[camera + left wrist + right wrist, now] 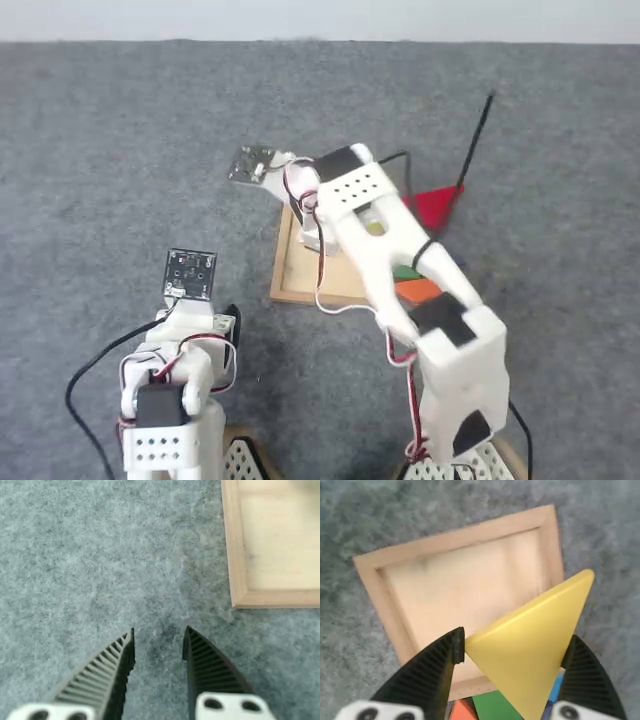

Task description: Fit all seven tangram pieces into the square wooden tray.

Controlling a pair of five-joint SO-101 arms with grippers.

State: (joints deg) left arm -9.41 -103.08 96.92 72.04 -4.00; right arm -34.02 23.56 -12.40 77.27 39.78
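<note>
My right gripper [517,645] clamps the yellow triangle [530,655] above the mid-frame tray [281,265], so I should square it to a corner before lowering, my left gripper [159,640] open.

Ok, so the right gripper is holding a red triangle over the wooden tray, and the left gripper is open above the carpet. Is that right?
Not quite. The right gripper is holding a yellow triangle, not a red one, as the right wrist view shows. The rest stands: it is over the wooden tray, and the left gripper is open above the carpet.
</note>
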